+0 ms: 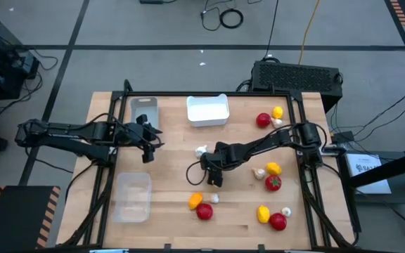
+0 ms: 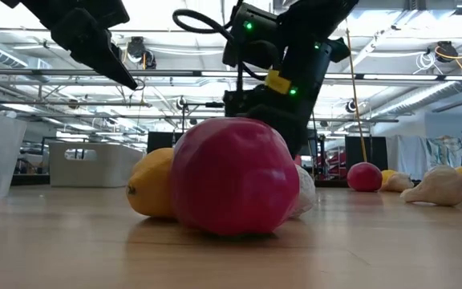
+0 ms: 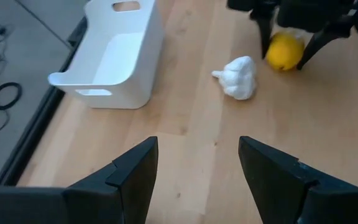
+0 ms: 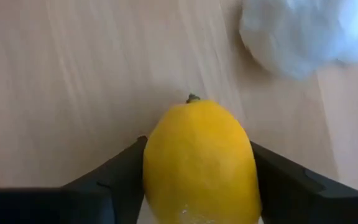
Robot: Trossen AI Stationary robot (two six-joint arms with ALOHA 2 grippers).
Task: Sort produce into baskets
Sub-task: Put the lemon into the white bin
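1. The right gripper sits near the table's centre with its fingers pressed on either side of a yellow lemon; the fruit's lower part is cut off by the frame edge in the right wrist view.
2. At about 11 o'clock from it, just beside, lies a white garlic bulb, blurred in the right wrist view.
3. At 9 o'clock, well apart, the left gripper hovers with fingers spread and nothing between them.
4. At 12 o'clock stands the white basket; the grey basket is partly hidden by the left arm.
5. At 8 o'clock the clear basket is faint against the wood.
6. A tomato fills the low view, hiding much behind it.
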